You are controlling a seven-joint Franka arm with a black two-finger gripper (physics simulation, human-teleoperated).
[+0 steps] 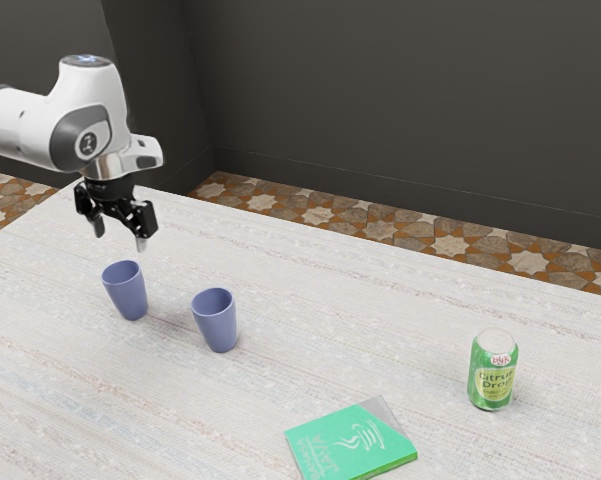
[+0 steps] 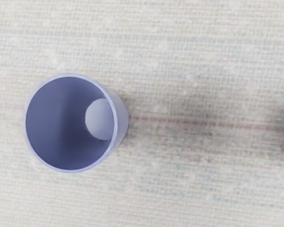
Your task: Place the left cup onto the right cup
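Periwinkle-blue, tapered, plastic: that's the left cup [image 1: 126, 290], standing upright and mouth-up on the pale, streaky worktop [image 1: 330, 300], not yet lifted. Its twin, the right cup [image 1: 215, 319], same blue tapered plastic, stands near the left cup toward the exterior view's right, a gap between them and nothing stacked on it. By my reckoning we're at the very start: this is the approach, and the grasp, the lift, the carry across and the set-down are all left to do.

Now the black two-finger gripper [image 1: 121, 238]: it hangs just above the left cup, clear of the rim, fingers spread wide, empty, touching nothing. The wrist view looks straight down into the left cup [image 2: 71, 123], round base showing inside the rim, so I'd judge the hand roughly over it, a shade off-centre.

Well apart from the left cup, far toward the exterior view's right, a green citrus drink can [image 1: 493, 369] stands upright, and a flat green booklet [image 1: 350, 445] lies toward the front edge. Neither looks to be in the way.
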